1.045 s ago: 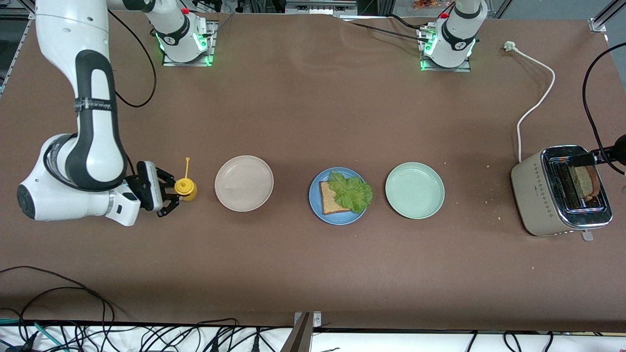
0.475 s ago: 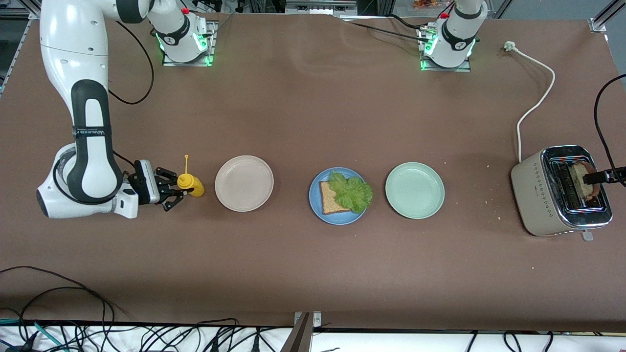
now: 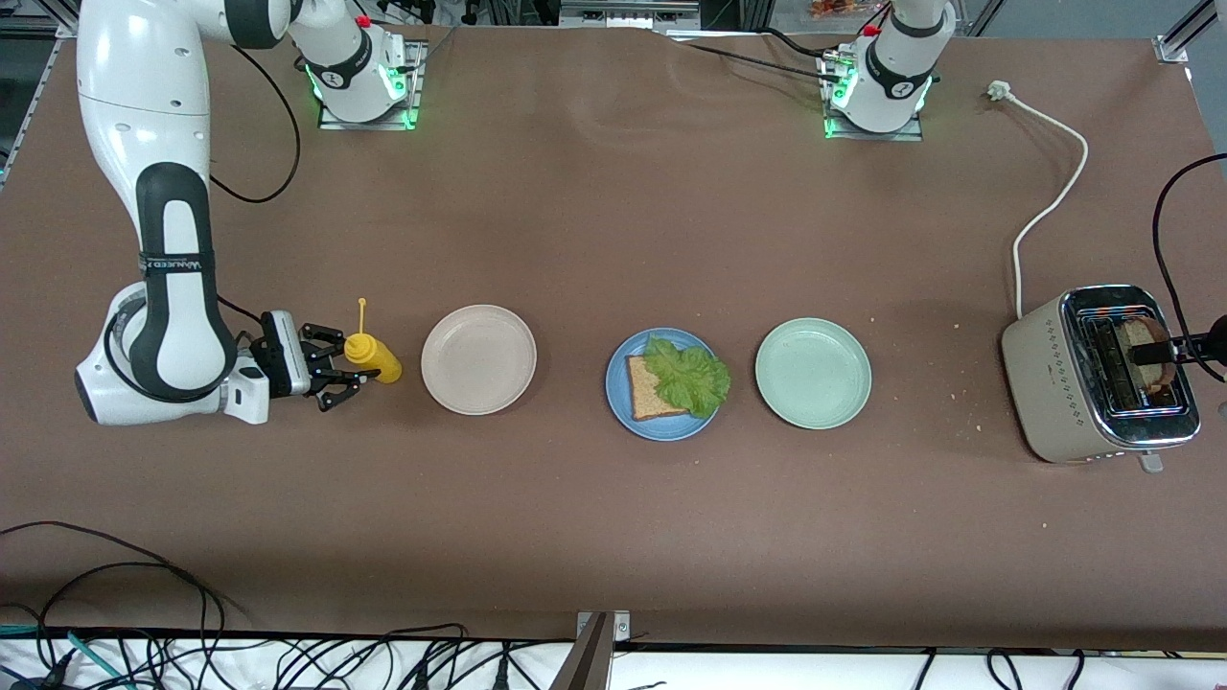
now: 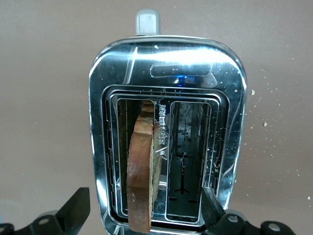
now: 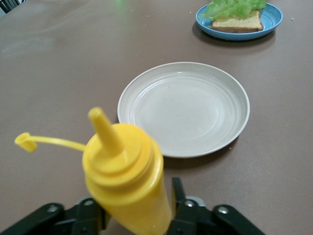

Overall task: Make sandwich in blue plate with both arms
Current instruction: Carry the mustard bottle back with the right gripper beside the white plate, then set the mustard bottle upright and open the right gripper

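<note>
Front view: the round sky-blue plate (image 3: 618, 404) sits mid-table, carrying one square brown toast slice (image 3: 648, 395) with a ruffled green lettuce leaf (image 3: 690, 376) over part of it. The top slice is missing.

That second slice (image 4: 142, 181), brown and dark-crusted, stands on edge in one slot of the shiny chrome-topped beige toaster (image 3: 1064, 383), out at three o'clock from the blue plate. The left gripper (image 3: 1165, 350) hangs over it with its jaws wide apart, one each side of the bread, clamped on nothing.

At nine o'clock, past the empty beige plate (image 3: 478, 359), the right gripper (image 3: 335, 369) is around a tilted, glossy yellow squeeze bottle (image 3: 372, 355); whether it grips the bottle I cannot tell.

Risks, as I judge them:
- The leaning bottle (smooth, rounded plastic) could topple and roll.
- The toast is thin and crumbly, so a hard or off-centre pinch could break it or snag the slot's wire guides.

The pale green plate (image 3: 813, 374) lies empty between the blue plate and the toaster.
</note>
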{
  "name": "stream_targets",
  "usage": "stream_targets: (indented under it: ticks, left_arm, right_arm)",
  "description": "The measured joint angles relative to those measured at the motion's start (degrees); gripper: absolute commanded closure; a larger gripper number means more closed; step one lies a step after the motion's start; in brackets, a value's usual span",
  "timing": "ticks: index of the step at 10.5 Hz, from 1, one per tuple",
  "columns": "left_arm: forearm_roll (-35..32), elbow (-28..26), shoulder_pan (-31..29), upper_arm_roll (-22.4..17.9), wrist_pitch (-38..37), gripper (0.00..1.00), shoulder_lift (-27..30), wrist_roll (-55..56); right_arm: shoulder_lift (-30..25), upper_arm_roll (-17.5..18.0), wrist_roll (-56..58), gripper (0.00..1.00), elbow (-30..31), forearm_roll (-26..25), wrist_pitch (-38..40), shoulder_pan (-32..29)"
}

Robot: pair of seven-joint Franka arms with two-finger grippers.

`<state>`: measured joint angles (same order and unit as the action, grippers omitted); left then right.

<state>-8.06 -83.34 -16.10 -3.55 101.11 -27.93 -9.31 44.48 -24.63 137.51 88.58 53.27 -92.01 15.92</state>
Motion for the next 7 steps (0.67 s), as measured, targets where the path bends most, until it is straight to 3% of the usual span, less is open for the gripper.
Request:
stream_targets:
  ticks: [2, 7]
  left_arm:
    - [0.0, 0.0, -0.1, 0.0, 0.0, 0.14, -0.3, 0.0]
    - [0.0, 0.0, -0.4, -0.1, -0.1, 0.54, -0.8, 0.0]
  right_arm:
    - [0.0, 0.0, 0.0, 0.0, 0.0, 0.0, 0.2, -0.6]
    - [0.0, -0.9, -1.1, 0.0, 0.0, -0.1, 0.2, -5.0]
